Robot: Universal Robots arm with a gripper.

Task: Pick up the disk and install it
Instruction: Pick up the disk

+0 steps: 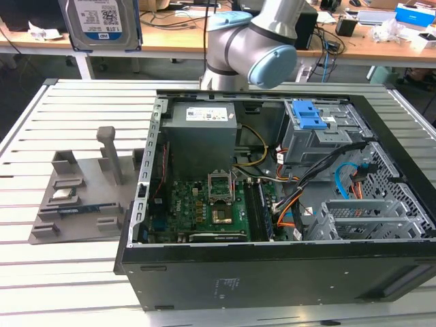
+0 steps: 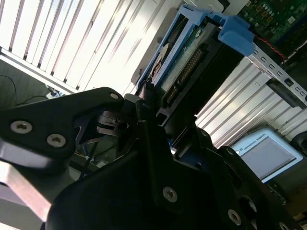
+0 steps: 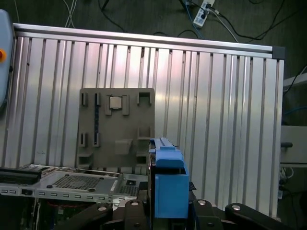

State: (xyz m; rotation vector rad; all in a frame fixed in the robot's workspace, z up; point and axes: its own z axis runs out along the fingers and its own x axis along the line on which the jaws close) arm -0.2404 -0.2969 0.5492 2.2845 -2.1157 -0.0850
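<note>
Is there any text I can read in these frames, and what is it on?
Nothing can be quoted.
On the disk: label print, too small to read.
On the grey box: white sticker, too small to read.
On the tablet: bezel print, too small to read.

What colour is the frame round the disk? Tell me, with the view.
Bright blue, round the disk; clearest in the first wrist view.
</note>
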